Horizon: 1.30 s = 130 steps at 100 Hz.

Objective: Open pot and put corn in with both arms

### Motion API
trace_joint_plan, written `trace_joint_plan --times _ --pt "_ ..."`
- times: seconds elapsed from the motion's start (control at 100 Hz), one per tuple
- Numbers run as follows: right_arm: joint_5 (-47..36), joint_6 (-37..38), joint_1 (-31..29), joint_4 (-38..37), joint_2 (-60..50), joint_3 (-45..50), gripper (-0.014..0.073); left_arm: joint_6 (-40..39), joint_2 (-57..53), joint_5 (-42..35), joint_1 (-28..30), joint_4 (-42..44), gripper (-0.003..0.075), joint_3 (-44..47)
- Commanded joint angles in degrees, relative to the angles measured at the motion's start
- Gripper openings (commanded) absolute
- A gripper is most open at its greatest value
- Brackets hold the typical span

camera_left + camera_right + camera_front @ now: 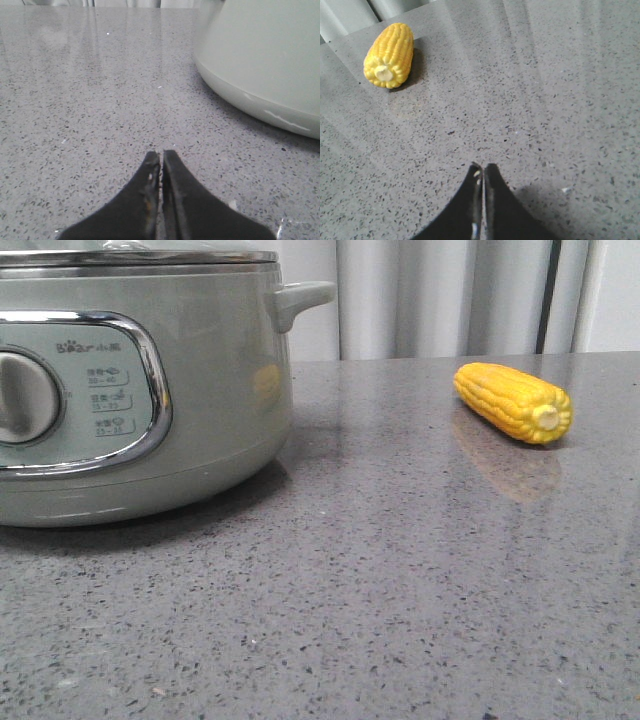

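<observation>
The speckled grey stone-look table [400,590] carries everything, and it is the largest thing here. Next in size is the one pot [140,390], a big round pale grey-green electric cooker with a chrome-framed control panel and round knob, standing on the robot's left side with its steel-rimmed lid [140,258] seated on top, so the opening step is judged not yet done; its stubby side handle [300,300] juts toward the middle of the table. That side suits the left arm for the lid, which is probably why the left gripper [161,155] sits low over the table just beside the pot's wall, its two dark fingers pressed together with nothing between them. The right gripper [482,167] is likewise clenched and empty, low over bare table, with the corn ahead of it. There is one corn [513,401], a small bright yellow husked cob lying on its side on the right, well apart from the pot, pale stem end toward the front camera, within the right arm's side.
</observation>
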Motion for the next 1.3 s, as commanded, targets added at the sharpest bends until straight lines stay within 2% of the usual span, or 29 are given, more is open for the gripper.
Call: trace_joint_plan --times 0.0,1.06,1.29 --pt "-0.4 -0.6 -0.3 -0.1 -1.0 1.0 -0.0071 -0.3 -1.3 -4.4 0.1 -0.4 -0.0020 1.6" --pt "-0.4 -0.6 -0.3 -0.1 -1.0 1.0 -0.0071 -0.3 -1.3 -4.4 0.1 -0.4 -0.0020 1.6" --pt "-0.5 -0.6 -0.3 -2.3 -1.0 1.0 -0.0071 -0.3 -1.3 -4.4 0.1 -0.4 -0.0020 1.6"
